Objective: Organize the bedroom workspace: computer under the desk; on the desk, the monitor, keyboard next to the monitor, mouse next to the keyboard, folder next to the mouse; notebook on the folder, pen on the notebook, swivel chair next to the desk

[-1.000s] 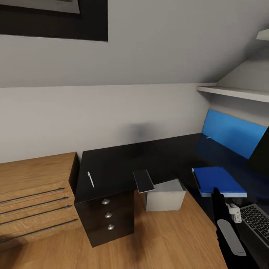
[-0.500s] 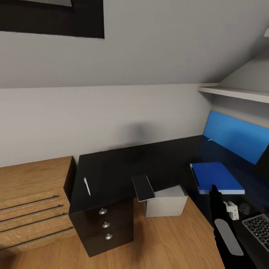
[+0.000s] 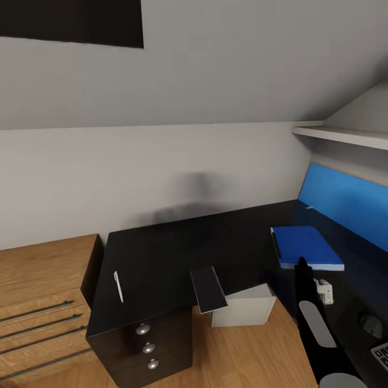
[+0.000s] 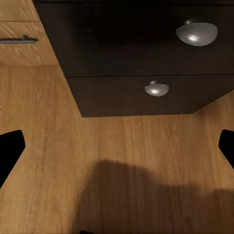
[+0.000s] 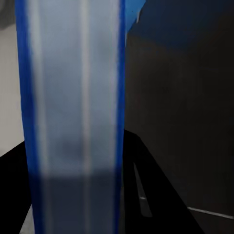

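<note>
Jaws of the left gripper [image 4: 119, 146] stand wide apart, facing the drawers [image 4: 122, 100]. The right gripper [image 5: 78, 195] straddles the folder [image 3: 304, 245] edge; I cannot tell if it pinches. The folder, mouse [image 3: 372, 324] and keyboard [image 3: 382, 355] lie on the desk [image 3: 161, 253]. The notebook [image 3: 207, 288] and pen [image 3: 117, 285], well apart from it, await stacking.

Black L-shaped desk [image 3: 161, 253]: pen [image 3: 117, 286] near left, notebook [image 3: 207, 289] overhanging near edge at centre, blue folder [image 3: 304, 247] right, mouse [image 3: 371, 324] near right.
</note>
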### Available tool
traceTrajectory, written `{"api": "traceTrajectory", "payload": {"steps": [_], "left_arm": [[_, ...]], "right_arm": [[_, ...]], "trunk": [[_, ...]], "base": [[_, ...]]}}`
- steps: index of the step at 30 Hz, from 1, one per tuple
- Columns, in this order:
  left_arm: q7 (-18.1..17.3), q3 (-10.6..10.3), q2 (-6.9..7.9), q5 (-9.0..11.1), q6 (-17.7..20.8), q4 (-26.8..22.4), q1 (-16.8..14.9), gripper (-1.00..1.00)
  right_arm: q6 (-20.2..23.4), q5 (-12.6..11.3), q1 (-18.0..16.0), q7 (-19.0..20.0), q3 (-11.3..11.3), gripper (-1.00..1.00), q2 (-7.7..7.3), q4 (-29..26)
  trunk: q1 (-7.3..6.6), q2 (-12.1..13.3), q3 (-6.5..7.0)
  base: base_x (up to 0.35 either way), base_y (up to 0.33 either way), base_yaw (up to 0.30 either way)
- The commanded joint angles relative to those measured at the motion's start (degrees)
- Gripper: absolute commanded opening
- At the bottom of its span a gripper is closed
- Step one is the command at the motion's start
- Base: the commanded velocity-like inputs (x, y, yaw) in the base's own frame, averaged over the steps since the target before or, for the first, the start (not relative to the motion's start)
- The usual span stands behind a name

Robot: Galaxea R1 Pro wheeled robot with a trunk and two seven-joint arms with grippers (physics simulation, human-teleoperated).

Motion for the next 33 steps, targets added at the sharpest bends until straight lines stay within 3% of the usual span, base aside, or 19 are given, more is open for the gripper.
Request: {"api": "traceTrajectory", "payload": {"steps": [1, 5, 7, 10, 15, 22, 26, 28, 29, 33], "left_arm": [[-0.37, 0.49, -0.05, -0.28, -0.14, 0.0, -0.04, 1.0], [-0.42, 0.58, 0.1, -0.19, -0.09, 0.01, -0.04, 1.0], [-0.41, 0.64, 0.32, -0.17, 0.05, 0.81, 0.02, 1.0], [-0.45, 0.76, 1.26, -0.11, 0.06, 3.83, 0.04, 1.0], [-0.49, 0.83, 1.84, -0.02, 0.03, 5.32, 0.04, 1.0], [-0.5, 0.97, 2.15, 1.81, 0.03, 5.43, 0.04, 1.0], [-0.47, 0.94, 2.31, 2.08, -0.01, 5.37, 0.04, 1.0], [-0.43, 0.91, 2.35, 2.11, -0.05, 5.36, 0.04, 1.0], [-0.42, 0.9, 2.38, 2.12, -0.08, 5.34, 0.04, 1.0], [-0.41, 0.89, 2.36, 2.13, -0.12, 5.29, 0.04, 1.0]], "right_arm": [[-0.65, -0.66, -1.18, 0.03, 0.04, -1.0, -0.07, 0.95], [-4.46, -0.57, -8.48, -0.91, -0.06, -1.0, -1.33, 8.75], [-7.19, -0.6, -14.47, -1.95, -0.1, -1.0, -3.39, 17.03], [-8.27, -0.78, -18.26, -2.39, -0.19, -1.0, -4.37, 25.38], [-8.55, -1.27, -19.53, -2.41, -0.94, -1.0, -4.57, 29.41], [-8.57, -4.74, -19.71, -2.11, -2.77, -1.0, -4.35, 30.49], [-8.63, -4.9, -19.7, -1.13, -2.84, -1.0, -4.42, 30.49], [-8.65, -4.95, -19.64, 1.74, -2.85, -1.0, -4.38, 30.58], [-8.63, -5.04, -19.58, 7.2, -2.85, -1.0, -4.37, 31.28], [-8.54, -5.67, -19.53, 17.1, -2.95, -1.0, -4.41, 34.25]], "trunk": [[0.01, -0.04, -0.07], [0.01, -0.04, -0.07], [0.01, -0.04, -0.07], [0.01, -0.04, -0.07], [0.01, -0.04, -0.07], [1.54, -2.85, -1.33], [2.42, -4.46, -2.05], [2.86, -5.26, -2.41], [3.08, -5.66, -2.59], [3.96, -7.26, -3.3]], "base": [[0.027, 0.0, 0.0], [0.011, 0.0, 0.0], [0.003, 0.0, 0.0], [0.0, 0.0, 0.0], [0.0, 0.0, 0.0], [0.0, 0.0, 0.0], [0.0, 0.0, 0.0], [0.0, 0.0, 0.0], [0.0, 0.0, 0.0], [0.0, 0.0, 0.0]]}}
